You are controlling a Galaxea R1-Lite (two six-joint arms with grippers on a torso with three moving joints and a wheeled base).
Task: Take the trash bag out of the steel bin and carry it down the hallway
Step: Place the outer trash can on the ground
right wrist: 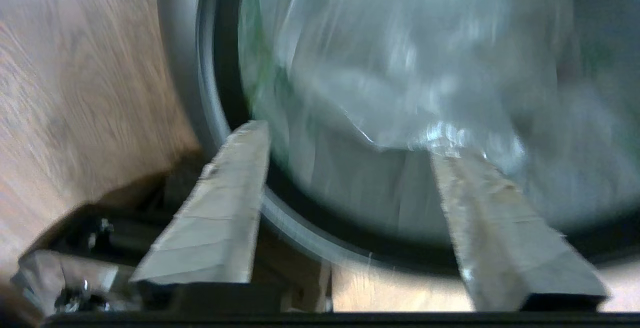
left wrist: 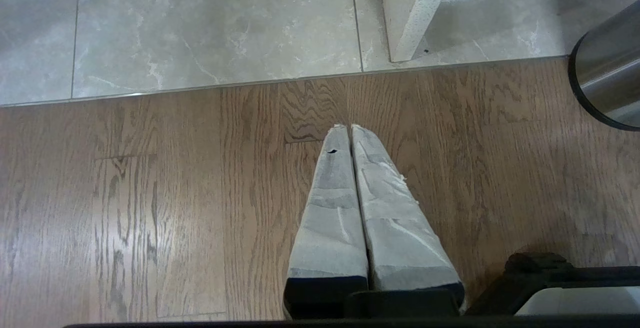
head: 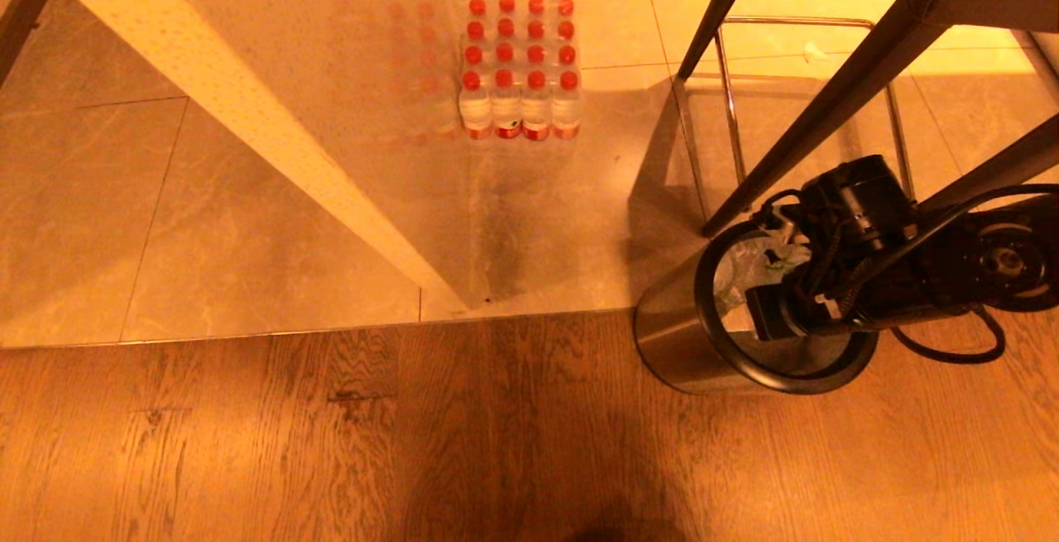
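Here the right pincer (right wrist: 350, 142) hangs spread wide over the steel bin (head: 674, 343); it should pinch a fold of the trash bag (right wrist: 400, 67), avoiding the rim.

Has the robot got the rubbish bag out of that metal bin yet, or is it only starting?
Only starting. The trash bag still lies inside the steel bin, so nothing is done yet. In hand: the right tool is over the bin's mouth, fingers spread, gripping nothing. The left tool is shut above the wooden floor, idle. Left: grip the bag, lift it out, and carry it down the hallway.
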